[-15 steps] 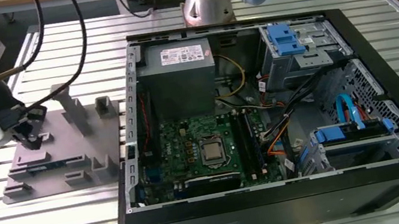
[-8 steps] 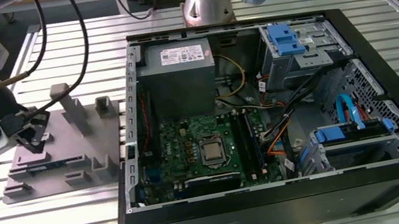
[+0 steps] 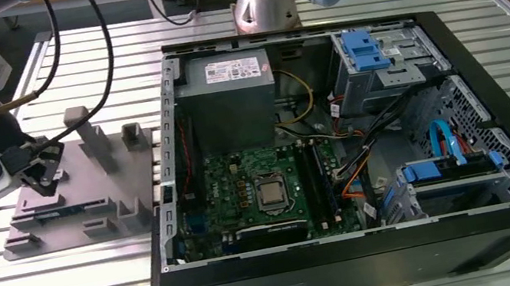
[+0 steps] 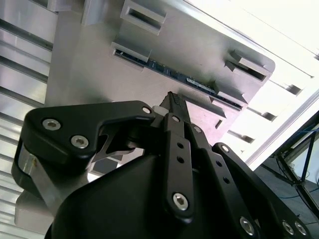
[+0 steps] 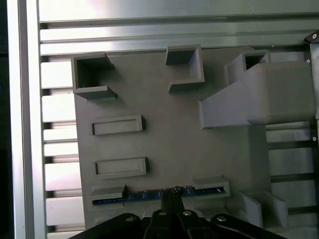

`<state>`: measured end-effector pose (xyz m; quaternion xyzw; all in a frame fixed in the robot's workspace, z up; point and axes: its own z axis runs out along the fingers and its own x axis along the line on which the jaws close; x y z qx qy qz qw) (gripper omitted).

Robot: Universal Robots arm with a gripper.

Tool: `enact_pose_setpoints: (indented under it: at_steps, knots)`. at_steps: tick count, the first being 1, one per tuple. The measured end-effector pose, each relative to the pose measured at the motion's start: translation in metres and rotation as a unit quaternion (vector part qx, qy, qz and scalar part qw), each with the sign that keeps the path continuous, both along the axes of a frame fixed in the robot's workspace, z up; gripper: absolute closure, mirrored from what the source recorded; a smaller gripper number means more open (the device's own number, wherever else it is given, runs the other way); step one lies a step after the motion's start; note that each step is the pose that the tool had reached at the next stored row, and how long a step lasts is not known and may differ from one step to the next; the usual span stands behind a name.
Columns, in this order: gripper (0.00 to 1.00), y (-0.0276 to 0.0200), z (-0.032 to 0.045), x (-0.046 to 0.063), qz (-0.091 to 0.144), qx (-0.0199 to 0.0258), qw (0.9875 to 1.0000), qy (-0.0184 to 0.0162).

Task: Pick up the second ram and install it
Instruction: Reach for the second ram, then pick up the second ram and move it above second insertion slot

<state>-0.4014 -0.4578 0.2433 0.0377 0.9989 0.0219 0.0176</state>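
The second ram (image 5: 144, 193) is a thin dark blue strip standing on edge between two holders of the grey fixture tray (image 5: 174, 139). The second wrist view shows the ram (image 4: 194, 80) edge-on, running slantwise across the tray (image 4: 89, 74). My gripper (image 5: 172, 193) is shut, its fingertips pressed together over the middle of the strip; I cannot tell whether they touch it. In the exterior view the gripper (image 3: 50, 185) hangs over the tray (image 3: 85, 183) on that view's left, just above the ram (image 3: 58, 213).
An open computer case (image 3: 169, 204) lies to the exterior view's right of the tray, with the motherboard (image 3: 241, 184) and cables inside. Upright posts (image 3: 92, 139) rise from the tray close to the gripper. Another arm's base (image 3: 262, 2) stands behind the case.
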Motion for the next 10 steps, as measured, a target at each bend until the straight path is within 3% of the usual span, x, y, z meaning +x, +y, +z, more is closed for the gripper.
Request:
enact_pose_setpoints:
  at_steps: [10]
  knots:
    - [0.89,0.0000,0.0000,0.0000,0.006,0.0000,1.0000,0.0000]
